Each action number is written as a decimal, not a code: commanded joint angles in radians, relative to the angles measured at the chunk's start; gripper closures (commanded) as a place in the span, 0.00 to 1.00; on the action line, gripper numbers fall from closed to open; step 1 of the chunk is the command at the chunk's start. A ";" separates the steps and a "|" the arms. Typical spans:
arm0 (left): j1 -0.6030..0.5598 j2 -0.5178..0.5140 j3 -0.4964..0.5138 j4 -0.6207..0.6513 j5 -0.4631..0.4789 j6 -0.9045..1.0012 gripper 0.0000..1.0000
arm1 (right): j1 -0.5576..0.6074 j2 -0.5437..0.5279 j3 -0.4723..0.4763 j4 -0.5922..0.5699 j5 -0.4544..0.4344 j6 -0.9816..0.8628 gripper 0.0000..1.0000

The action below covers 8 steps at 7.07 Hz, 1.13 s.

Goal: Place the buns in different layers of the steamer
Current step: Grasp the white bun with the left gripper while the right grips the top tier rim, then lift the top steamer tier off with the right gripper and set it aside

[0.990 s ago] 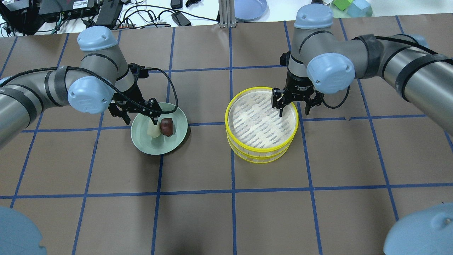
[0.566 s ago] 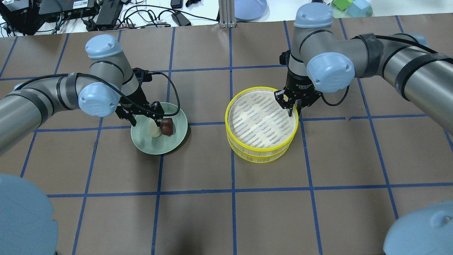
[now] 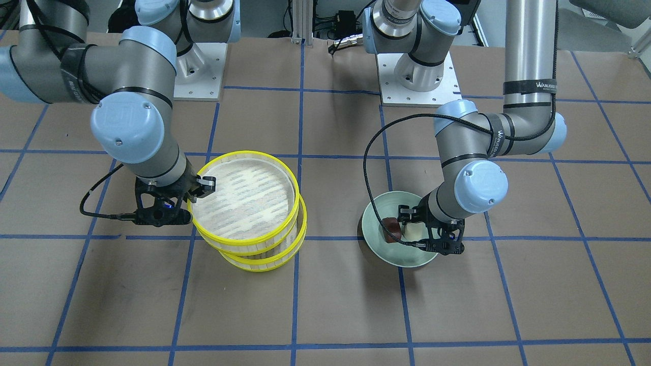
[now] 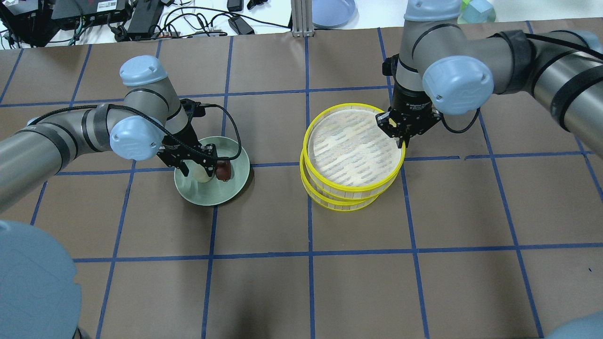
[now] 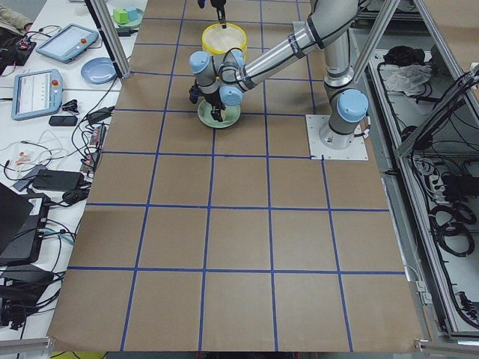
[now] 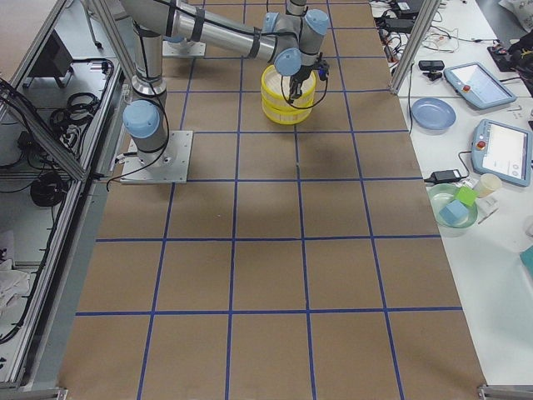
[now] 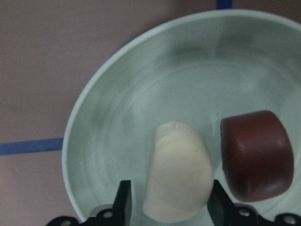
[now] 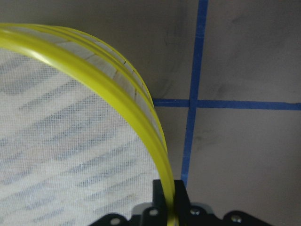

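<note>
Right gripper (image 4: pixel 402 140) clamped on rim of upper steamer layer (image 4: pixel 351 189); left gripper (image 4: pixel 202 169), jaws apart, astride cream bun (image 7: pixel 178 174) on plate (image 7: pixel 141 84).

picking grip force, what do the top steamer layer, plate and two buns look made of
Top steamer layer: glossy yellow rim looks plastic; pale slatted wall wood or plastic, unclear; floor looks like woven mesh. Plate: pale green, satin sheen, plastic or glazed ceramic. Cream-white bun matte, brown bun slightly shiny: smooth moulded look, likely fakes.
</note>
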 commanded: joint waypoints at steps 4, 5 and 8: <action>0.002 0.039 0.043 -0.012 -0.054 0.007 1.00 | -0.265 0.005 -0.008 0.009 -0.095 -0.332 1.00; -0.013 0.074 0.087 -0.024 -0.101 0.000 1.00 | -0.311 0.008 -0.007 0.009 -0.125 -0.354 1.00; -0.119 0.133 0.128 -0.036 -0.104 -0.131 1.00 | -0.397 0.039 -0.005 -0.037 -0.126 -0.466 1.00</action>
